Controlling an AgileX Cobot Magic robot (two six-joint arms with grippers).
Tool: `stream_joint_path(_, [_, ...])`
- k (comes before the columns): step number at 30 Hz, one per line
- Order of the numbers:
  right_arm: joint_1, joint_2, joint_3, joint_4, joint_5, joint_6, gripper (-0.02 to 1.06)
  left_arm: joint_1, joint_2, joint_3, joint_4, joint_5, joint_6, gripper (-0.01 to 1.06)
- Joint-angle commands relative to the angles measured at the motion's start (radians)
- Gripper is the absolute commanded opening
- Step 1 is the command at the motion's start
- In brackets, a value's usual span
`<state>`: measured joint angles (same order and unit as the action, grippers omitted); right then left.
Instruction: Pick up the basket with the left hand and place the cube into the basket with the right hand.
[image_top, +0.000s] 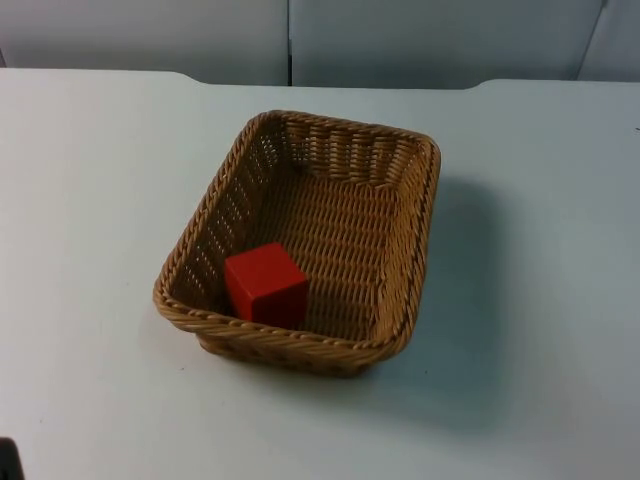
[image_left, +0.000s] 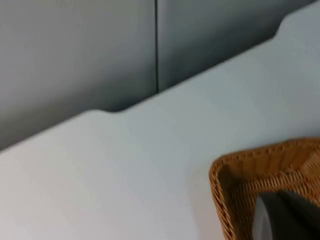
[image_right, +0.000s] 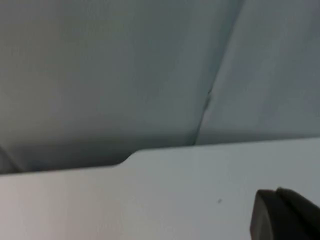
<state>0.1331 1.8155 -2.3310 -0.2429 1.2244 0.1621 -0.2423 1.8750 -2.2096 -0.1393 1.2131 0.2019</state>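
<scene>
A woven wicker basket (image_top: 290, 342) stands on the white table, near its middle, in the top view. A red cube (image_top: 265, 283) lies inside it, against the near left corner. In the left wrist view, one corner of the basket's rim (image_left: 240, 161) sits just beyond my left gripper (image_left: 287, 219), of which a single black fingertip shows. My right gripper (image_right: 285, 215) hangs over bare table, facing the grey wall, away from the basket. Nothing is held by either gripper as far as the frames show.
The white table top (image_top: 100, 200) spreads wide on all sides of the basket. A grey partition wall (image_top: 290, 40) with a vertical seam closes off the far edge. A small dark object (image_top: 8, 460) sits at the table's near left edge.
</scene>
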Motion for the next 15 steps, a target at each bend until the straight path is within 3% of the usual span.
stream_joint_path(1, [-0.005,-0.107,0.003,-0.063,-0.003,0.011,0.01,-0.002,-0.09,-0.009,0.037,0.008,-0.004,0.0])
stream_joint_path(4, [-0.005,-0.245,0.056,-0.115,-0.003,0.004,0.01,-0.002,-0.208,0.021,0.093,0.008,-0.02,0.0])
stream_joint_path(7, [-0.005,-0.463,0.227,-0.175,-0.003,0.073,0.01,-0.002,-0.397,0.174,0.178,0.008,-0.048,0.0])
stream_joint_path(8, [-0.005,-0.463,0.227,-0.175,-0.003,0.073,0.01,-0.002,-0.397,0.174,0.178,0.008,-0.048,0.0])
stream_joint_path(10, [-0.005,-0.684,0.455,-0.179,-0.045,0.123,0.01,-0.002,-0.569,0.392,0.202,-0.006,-0.048,0.0])
stream_joint_path(11, [-0.005,-0.732,0.514,-0.177,-0.072,0.132,0.01,-0.002,-0.648,0.48,0.202,-0.057,-0.05,0.0])
stream_joint_path(12, [-0.005,-0.861,0.708,-0.172,-0.154,0.168,0.01,-0.002,-0.73,0.594,0.202,-0.113,-0.061,0.0])
stream_joint_path(13, [-0.005,-0.96,0.822,-0.167,-0.219,0.198,0.01,-0.002,-0.813,0.714,0.2,-0.166,-0.073,0.0])
stream_joint_path(14, [-0.005,-0.96,0.822,-0.167,-0.219,0.198,0.01,-0.002,-0.813,0.714,0.2,-0.166,-0.073,0.0])
stream_joint_path(15, [-0.005,-1.062,0.936,-0.155,-0.273,0.206,0.01,-0.002,-0.883,0.817,0.199,-0.209,-0.093,0.0])
